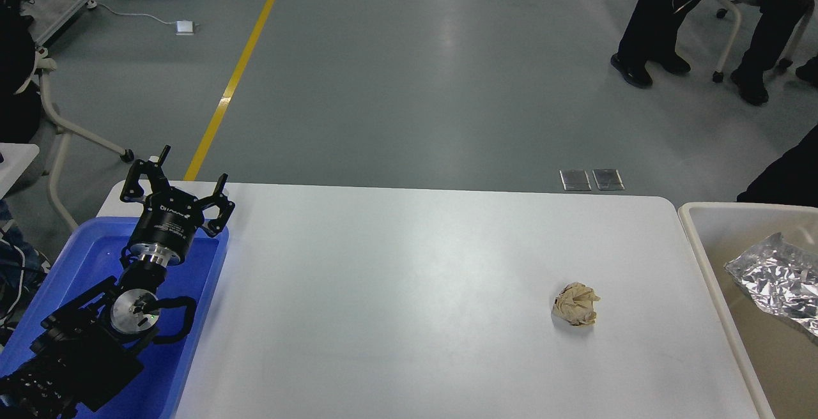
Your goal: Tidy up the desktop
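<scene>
The white desktop [396,278] fills the middle of the head view. A crumpled beige paper ball [576,304] lies on it toward the right. My left gripper [177,176] is open and empty, held above the far end of the blue tray [204,291] at the desktop's left edge, far from the paper ball. My right gripper is out of view. A crumpled silver foil sheet [776,281] is being lowered into the beige-white bin [703,259] at the right.
People's legs [658,16] and a wheeled chair [735,29] stand on the grey floor beyond the desktop at the upper right. A yellow floor line [239,68] runs behind. Another table leg frame [64,125] is at the left.
</scene>
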Controlling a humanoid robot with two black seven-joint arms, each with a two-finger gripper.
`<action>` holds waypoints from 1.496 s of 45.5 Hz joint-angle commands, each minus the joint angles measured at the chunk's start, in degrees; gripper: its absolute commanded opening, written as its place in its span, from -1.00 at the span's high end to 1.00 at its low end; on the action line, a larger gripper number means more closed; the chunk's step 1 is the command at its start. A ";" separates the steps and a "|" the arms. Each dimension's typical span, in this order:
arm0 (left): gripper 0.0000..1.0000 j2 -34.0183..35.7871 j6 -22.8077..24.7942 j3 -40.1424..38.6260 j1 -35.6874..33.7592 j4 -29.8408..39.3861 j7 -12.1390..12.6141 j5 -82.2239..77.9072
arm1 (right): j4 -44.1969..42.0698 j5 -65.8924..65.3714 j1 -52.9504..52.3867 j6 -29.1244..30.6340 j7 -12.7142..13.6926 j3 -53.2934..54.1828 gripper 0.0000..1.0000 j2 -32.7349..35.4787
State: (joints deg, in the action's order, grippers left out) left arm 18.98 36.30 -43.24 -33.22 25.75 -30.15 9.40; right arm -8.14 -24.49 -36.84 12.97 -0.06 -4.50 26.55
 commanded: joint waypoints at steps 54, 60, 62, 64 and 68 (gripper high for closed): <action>-1.00 0.00 0.00 0.00 0.00 0.00 0.00 0.00 | 14.90 1.90 -21.43 -6.90 -0.47 29.97 -0.99 11.95; -1.00 0.00 0.00 0.00 0.00 0.00 0.00 0.00 | 18.85 1.90 -23.89 -6.81 -0.47 37.81 -0.99 12.65; -1.00 0.00 0.00 0.00 0.00 0.00 0.00 0.00 | 21.05 1.90 -24.16 -6.81 -0.47 38.95 -0.99 13.53; -1.00 0.00 0.00 0.00 0.00 0.00 0.00 0.00 | 23.94 1.90 -24.25 -6.81 -0.47 40.18 -0.99 14.40; -1.00 0.00 0.00 0.00 0.00 0.00 0.00 0.00 | 30.97 1.90 -24.25 -6.73 -0.47 43.43 -0.99 16.25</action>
State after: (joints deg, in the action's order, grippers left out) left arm 18.98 36.30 -43.24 -33.21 25.76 -30.15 9.40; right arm 9.96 -22.59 -57.77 6.19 -0.49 26.98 38.57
